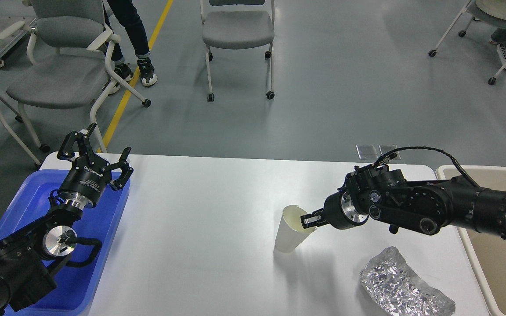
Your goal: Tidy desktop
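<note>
The white desktop (200, 228) fills the lower half of the head view. A white paper cup (289, 231) stands near the middle right, tilted. My right gripper (309, 218) reaches in from the right and is shut on the cup's rim, one finger inside the cup. A crumpled silver foil piece (400, 285) lies on the desktop at the front right, below my right arm. My left gripper (97, 151) is open and empty, held up over the far end of the blue tray (103, 245).
The blue plastic tray sits at the desktop's left edge under my left arm. A beige plastic bin (494, 259) stands at the right edge. Grey chairs (237, 28) and a person's legs (132, 39) are on the floor beyond the table.
</note>
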You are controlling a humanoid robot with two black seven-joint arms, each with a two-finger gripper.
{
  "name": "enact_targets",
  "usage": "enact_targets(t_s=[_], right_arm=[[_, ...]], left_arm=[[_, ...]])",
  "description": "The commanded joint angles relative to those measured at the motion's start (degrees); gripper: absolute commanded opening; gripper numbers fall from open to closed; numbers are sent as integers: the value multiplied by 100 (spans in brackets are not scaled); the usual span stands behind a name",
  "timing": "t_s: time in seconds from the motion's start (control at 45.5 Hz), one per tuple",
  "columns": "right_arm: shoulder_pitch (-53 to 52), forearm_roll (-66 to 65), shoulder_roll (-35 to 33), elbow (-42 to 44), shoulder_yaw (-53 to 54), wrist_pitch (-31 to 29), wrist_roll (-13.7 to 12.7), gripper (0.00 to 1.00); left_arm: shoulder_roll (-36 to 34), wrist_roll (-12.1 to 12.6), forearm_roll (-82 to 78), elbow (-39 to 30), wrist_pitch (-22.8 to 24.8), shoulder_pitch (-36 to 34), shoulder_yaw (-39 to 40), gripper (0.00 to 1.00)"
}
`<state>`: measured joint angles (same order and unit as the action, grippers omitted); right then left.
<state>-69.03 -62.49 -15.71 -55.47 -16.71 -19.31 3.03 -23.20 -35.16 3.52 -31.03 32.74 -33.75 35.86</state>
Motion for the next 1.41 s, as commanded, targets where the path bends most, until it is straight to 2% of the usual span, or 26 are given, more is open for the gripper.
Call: enact_targets(t_s=[0.0,0.242,0.484,0.813,1.099,1.385], right_arm=[[-435,35,-309,-279,-25,-29,31,0],[-1489,360,-1276,-1290,-253,-108,22,0],[-2772,774,-2365,-2327,-482,-582,22,0],[-4293,1275,-3262,-3031,-956,-1092,31,0],[-4373,1257,-3395,-3040,-1211,-1093,22,0],[-3697,967,-4071,-2785,-1185,-706,22,0]], left_arm=[[0,0,0,0,4,0,0,98],[0,0,0,0,4,0,0,98],[0,0,0,0,4,0,0,98],[0,0,0,0,-5,0,0,98],[0,0,0,9,-5,0,0,98],[0,0,0,9,-5,0,0,98]])
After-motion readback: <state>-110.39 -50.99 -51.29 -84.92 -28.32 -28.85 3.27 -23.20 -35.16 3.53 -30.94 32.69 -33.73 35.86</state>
